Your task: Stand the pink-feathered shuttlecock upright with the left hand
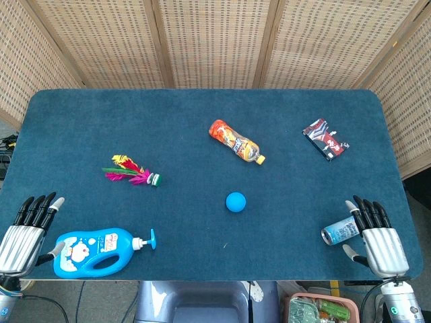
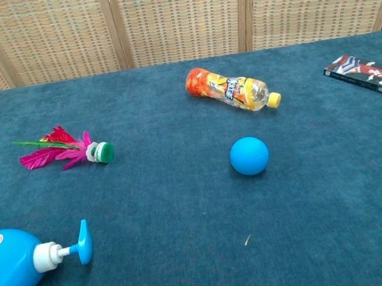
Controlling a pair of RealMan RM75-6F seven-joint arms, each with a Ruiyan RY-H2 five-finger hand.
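The pink-feathered shuttlecock (image 1: 133, 171) (image 2: 65, 152) lies on its side on the blue table, left of centre, its green and white base pointing right and its feathers pointing left. My left hand (image 1: 25, 232) hovers at the table's front left corner, fingers apart and holding nothing, well short of the shuttlecock. At the front right corner my right hand (image 1: 377, 237) is also empty with fingers spread. Neither hand shows in the chest view.
A blue pump bottle (image 1: 94, 252) (image 2: 14, 271) lies beside my left hand, in front of the shuttlecock. A blue ball (image 1: 236, 202) (image 2: 249, 156) sits mid-table, an orange drink bottle (image 1: 236, 141) (image 2: 232, 89) behind it. A can (image 1: 339, 231) lies by my right hand; a dark packet (image 1: 326, 138) (image 2: 366, 73) is far right.
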